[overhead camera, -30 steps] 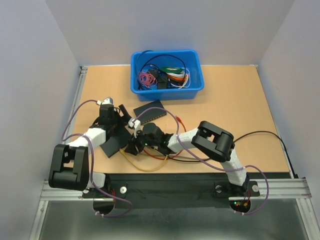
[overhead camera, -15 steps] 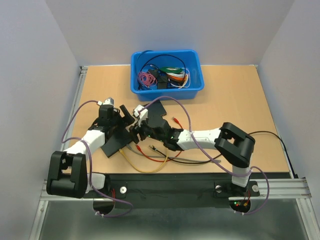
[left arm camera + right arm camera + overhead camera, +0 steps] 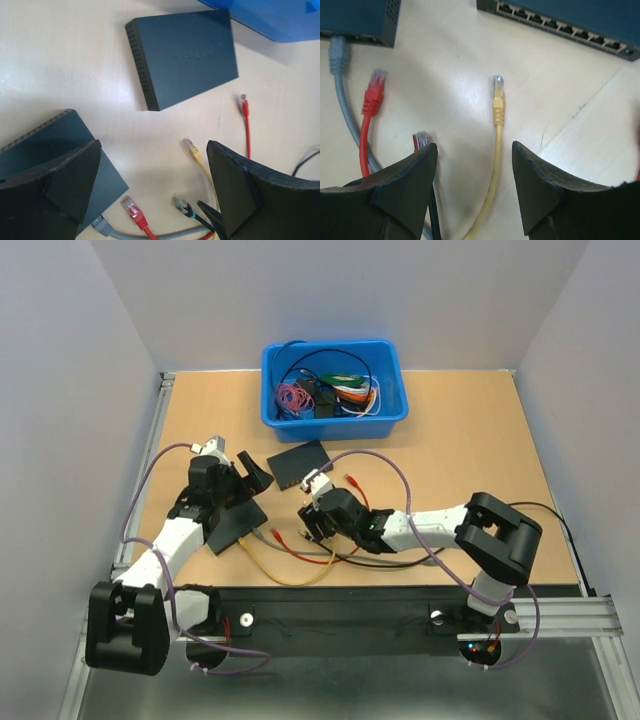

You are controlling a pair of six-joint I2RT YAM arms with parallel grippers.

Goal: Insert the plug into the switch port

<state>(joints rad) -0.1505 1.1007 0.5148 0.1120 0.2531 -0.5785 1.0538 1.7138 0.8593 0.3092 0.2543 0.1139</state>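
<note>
**On table centre, ahead of the open right jaws: yellow plug [image 3: 498,95] loose**

Between the fingers [image 3: 540,185] of the right gripper [image 3: 472,170], right wrist view, the yellow plug lies flat on the table [image 3: 455,65]. It has a clear connector tip pointing to 12 o'clock and a yellow boot. The yellow cable [image 3: 494,165] trails back to 6 o'clock through the gap. The jaws are spread wide and grip nothing. The plug sits just past the fingertips, untouched.

The switch [image 3: 570,25] is at 1 o'clock of the plug, a dark box. Its row of ports [image 3: 555,32] faces the plug, near but apart. A second switch [image 3: 355,17] is at 11 o'clock with a grey plug [image 3: 337,52] seated in it. A red plug [image 3: 376,85] lies loose at 9 o'clock of the yellow one.

The left gripper [image 3: 155,185] has its jaws fully apart and empty. It hangs over the table, with the second switch under its left-hand finger. The blue bin [image 3: 335,383] sits at 12 o'clock of the table with a tangle of cables inside.

Hard to make out:
- The switch is cut off by the top edge in the right wrist view, so only the port face and a strip of the lid show.
- A dark plug [image 3: 421,140] at 8 o'clock is half behind the left-hand finger.
- Overhead, the yellow plug is too small to pick out beside the right gripper.
- The lettering on the switch lid in the left wrist view is too faint to read.
- No ports are visible from that side.
</note>
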